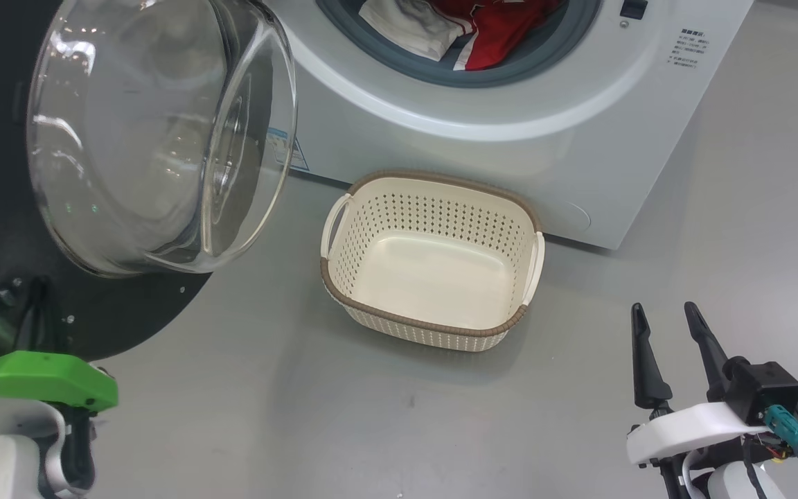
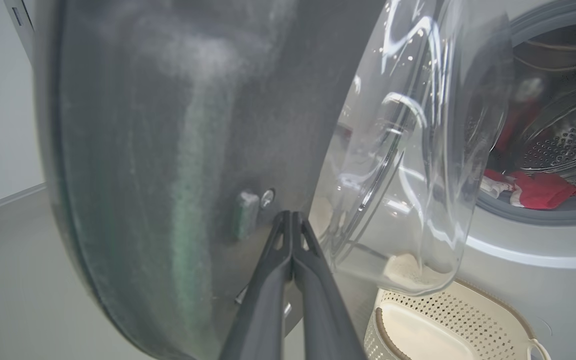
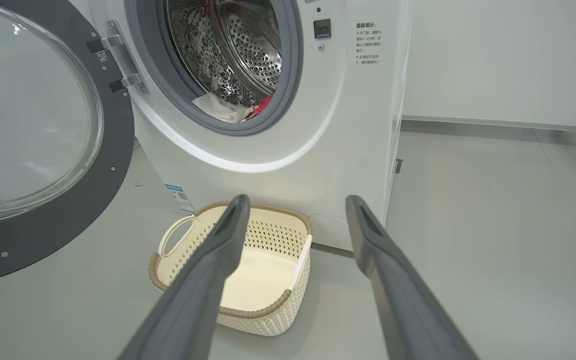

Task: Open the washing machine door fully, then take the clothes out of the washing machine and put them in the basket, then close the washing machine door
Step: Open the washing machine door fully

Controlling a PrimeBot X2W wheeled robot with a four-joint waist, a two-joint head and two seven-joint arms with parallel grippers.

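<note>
The washing machine door [image 1: 129,312] stands swung out at the left, its clear glass bowl [image 1: 163,132] bulging toward me. My left gripper [image 2: 288,214] is shut, its tips resting against the door's black inner face [image 2: 143,150] beside the glass bowl [image 2: 408,175], with nothing held. Inside the washing machine [image 1: 510,118], red clothes [image 1: 503,34] and a white striped garment [image 1: 413,28] lie at the gasket's lower edge. The cream basket [image 1: 433,178] sits empty on the floor before the machine. My right gripper [image 1: 664,310] is open, low, to the basket's right.
Grey floor stretches to the right of the machine [image 3: 493,225]. In the right wrist view the door hinges [image 3: 118,60] and a blue label [image 3: 180,192] show on the machine front, and the basket [image 3: 268,320] lies just beyond my open right gripper [image 3: 296,200].
</note>
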